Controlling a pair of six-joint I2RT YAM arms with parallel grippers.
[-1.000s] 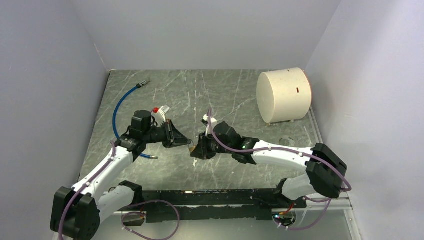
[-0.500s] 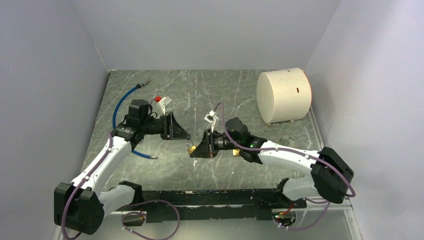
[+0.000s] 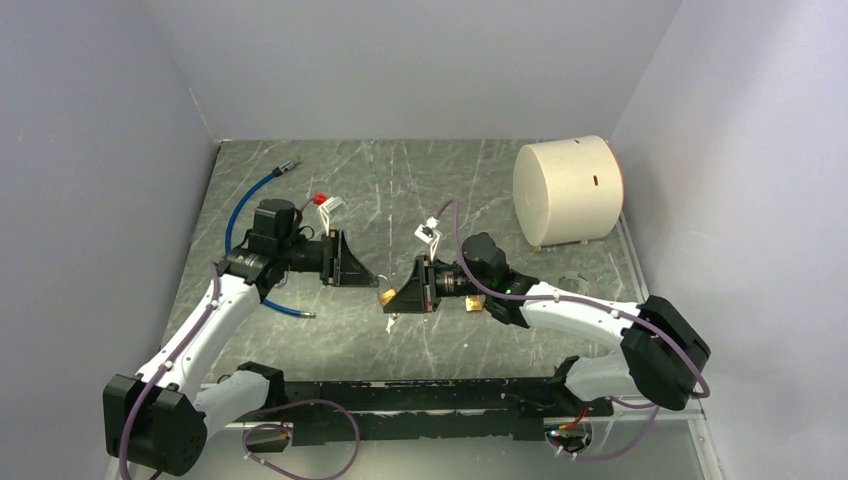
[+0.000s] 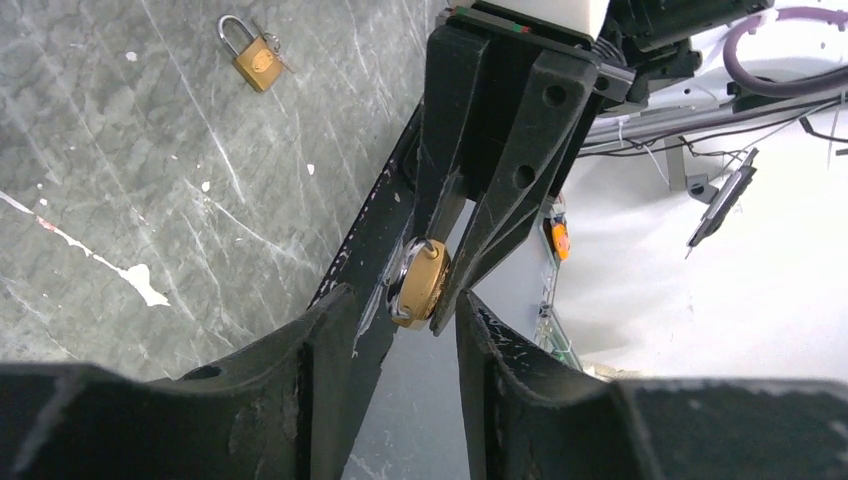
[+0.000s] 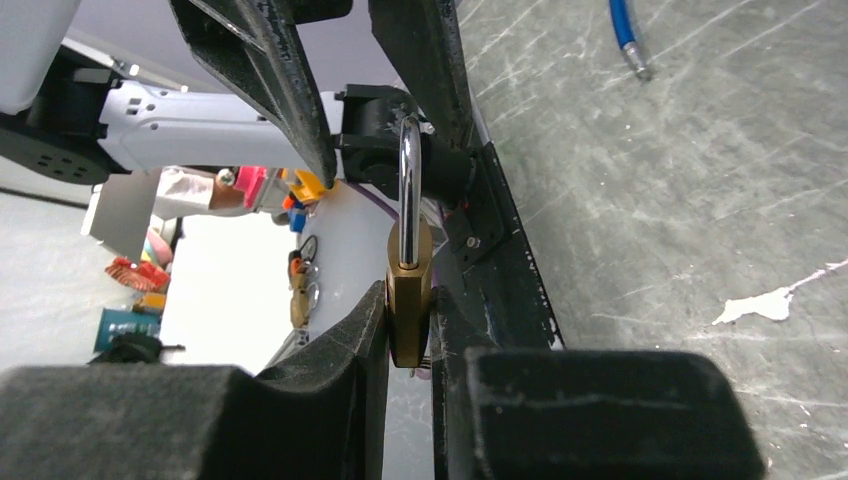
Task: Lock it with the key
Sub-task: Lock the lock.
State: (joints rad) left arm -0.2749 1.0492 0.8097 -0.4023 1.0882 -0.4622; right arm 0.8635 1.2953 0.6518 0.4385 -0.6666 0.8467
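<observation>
A brass padlock (image 5: 408, 300) with a steel shackle (image 5: 408, 185) stands upright between the fingers of my right gripper (image 5: 408, 322), which is shut on its body. In the top view this padlock (image 3: 386, 297) hangs over the table's middle at the tip of my right gripper (image 3: 393, 303). My left gripper (image 3: 366, 273) is open and empty, just left of the padlock and pointing at it. In the left wrist view the padlock (image 4: 420, 283) shows just beyond my left gripper (image 4: 405, 312), apart from its fingers. I cannot make out a key.
A second brass padlock (image 4: 258, 62) lies flat on the table, under my right arm in the top view (image 3: 470, 303). A big white cylinder (image 3: 567, 190) lies at the back right. A blue hose (image 3: 240, 210) curves at the back left.
My left gripper has opened and risen, still next to the padlock. My right gripper has risen with the padlock still in it.
</observation>
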